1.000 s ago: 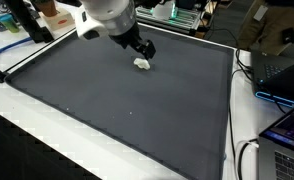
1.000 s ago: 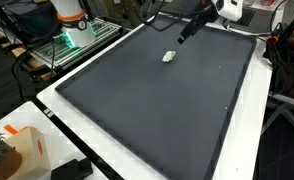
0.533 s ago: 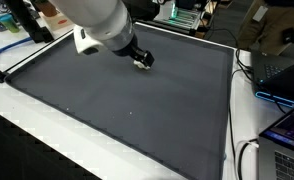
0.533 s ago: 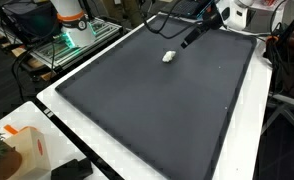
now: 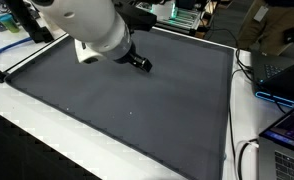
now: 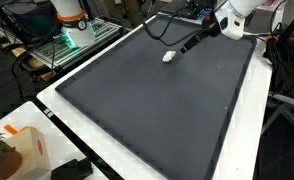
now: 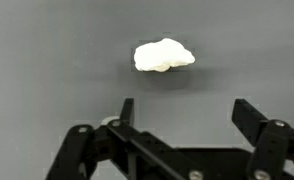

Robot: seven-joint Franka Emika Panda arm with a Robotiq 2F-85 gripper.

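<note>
**Open gripper poised just short of a white lump on the dark mat**

Seen in the wrist view: a small crumpled white lump lying on the dark mat, just beyond the fingertips of the gripper. Longer than wide, with the long axis running across the picture, roughly parallel to the line from one fingertip to the other. Bulkier toward the picture's left side, tapering to a blunt tip toward its right side. No clearer front or back to make out.

Gripper spread to full width, pinching nothing, with bare mat between the fingers. Apart from the lump, not touching it. Lump set a little off centre, nearer the finger on the picture's left side.

In an exterior view, found in the far part of the mat, close to the far edge and well apart from the near edge and both near corners. Gripper slanting down just beside it, at the end of the white arm. Too small there to tell the long axis. The fingertips do not touch the mat; how far above it they are: cannot tell.

In an exterior view, lump hidden behind the gripper and the bulky arm, again over the far part of the mat, near the far edge.
</note>
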